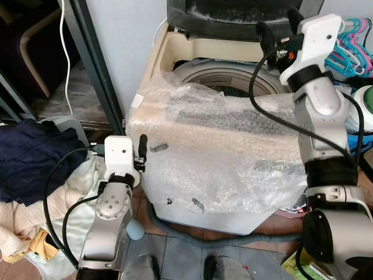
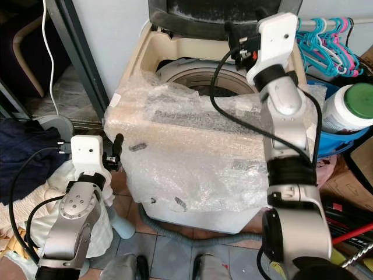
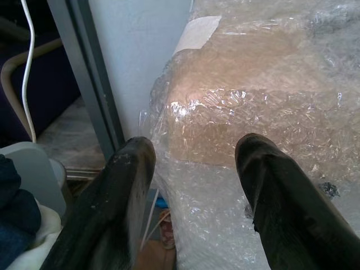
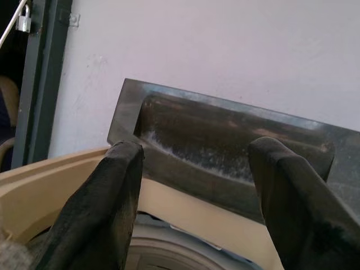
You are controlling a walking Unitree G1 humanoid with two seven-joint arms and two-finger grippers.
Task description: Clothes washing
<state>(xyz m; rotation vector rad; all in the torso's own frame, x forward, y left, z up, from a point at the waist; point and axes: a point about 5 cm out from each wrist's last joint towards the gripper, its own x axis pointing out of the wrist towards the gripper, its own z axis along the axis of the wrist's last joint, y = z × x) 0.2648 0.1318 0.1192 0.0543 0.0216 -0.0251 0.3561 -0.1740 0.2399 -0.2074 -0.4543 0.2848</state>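
Our right claw (image 1: 280, 28) hangs empty, fingers spread, before the raised lid (image 4: 225, 146), leaving the washing machine (image 1: 215, 76) drum accessible. Left claw (image 3: 194, 185), also spread, waits near its bubble-wrapped front corner; clothes (image 1: 29, 157) lie piled beside it.

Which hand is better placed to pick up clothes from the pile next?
Probably the left. The left hand is open and low, beside the pile of dark blue and cream clothes. The right hand is raised over the beige washing machine, near its dark raised lid.

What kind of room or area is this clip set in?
Probably a home laundry corner: a top-loading washing machine wrapped in bubble wrap with its lid up, a heap of clothes beside it, and plastic hangers.
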